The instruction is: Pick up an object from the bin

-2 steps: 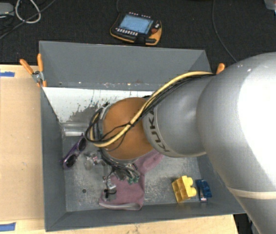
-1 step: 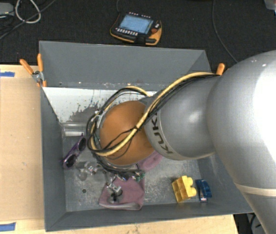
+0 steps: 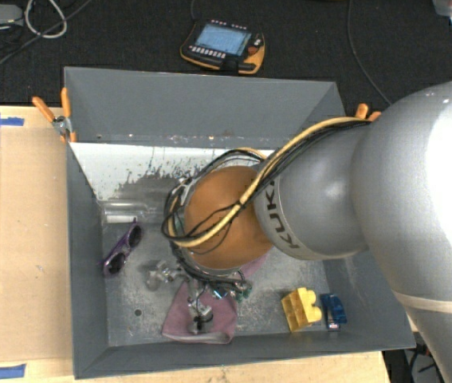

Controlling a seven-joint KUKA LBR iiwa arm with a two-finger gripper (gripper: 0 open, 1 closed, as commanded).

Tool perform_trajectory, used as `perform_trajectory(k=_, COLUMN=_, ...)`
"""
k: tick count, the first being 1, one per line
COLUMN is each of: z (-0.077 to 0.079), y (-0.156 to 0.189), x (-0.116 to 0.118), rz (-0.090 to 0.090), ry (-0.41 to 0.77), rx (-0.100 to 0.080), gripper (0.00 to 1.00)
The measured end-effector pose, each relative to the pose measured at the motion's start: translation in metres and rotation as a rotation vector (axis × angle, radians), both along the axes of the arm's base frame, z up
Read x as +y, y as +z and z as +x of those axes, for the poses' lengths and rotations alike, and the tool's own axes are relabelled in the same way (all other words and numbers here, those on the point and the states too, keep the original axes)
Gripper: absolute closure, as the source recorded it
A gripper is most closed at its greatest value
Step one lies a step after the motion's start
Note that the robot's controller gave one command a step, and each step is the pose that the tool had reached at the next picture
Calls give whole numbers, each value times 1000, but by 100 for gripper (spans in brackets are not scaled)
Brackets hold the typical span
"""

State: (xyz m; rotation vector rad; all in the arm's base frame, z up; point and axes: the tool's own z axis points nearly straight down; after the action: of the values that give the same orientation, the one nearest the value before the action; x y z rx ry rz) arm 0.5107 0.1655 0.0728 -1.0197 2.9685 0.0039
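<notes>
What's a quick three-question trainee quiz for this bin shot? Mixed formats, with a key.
1. True or false: in the camera view, the purple sunglasses lie left of the gripper.
2. The gripper is over: A) a mauve cloth; B) a green ball; C) a red cup.
3. What colour is the small object just right of the yellow toy brick?

Key: 1 true; 2 A; 3 blue.

The thick, rounded silver-grey metal arm carries black lettering (it reads KUKA). Black and yellow cables loop round a smooth orange dome-shaped wrist cover, above a small dark metal gripper.
</notes>
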Motion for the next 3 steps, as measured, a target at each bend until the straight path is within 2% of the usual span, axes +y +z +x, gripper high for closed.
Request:
perform_trajectory(k=1, z=1, y=-3, x=-45, rz=3, ry=-692, rx=4, gripper=100)
perform_trajectory(k=2, z=1, y=-3, x=-45, rz=3, ry=-693, rx=4, gripper=100)
perform_trajectory(k=3, z=0, y=91, x=-54, rz=0, ry=-676, rx=8, gripper=100)
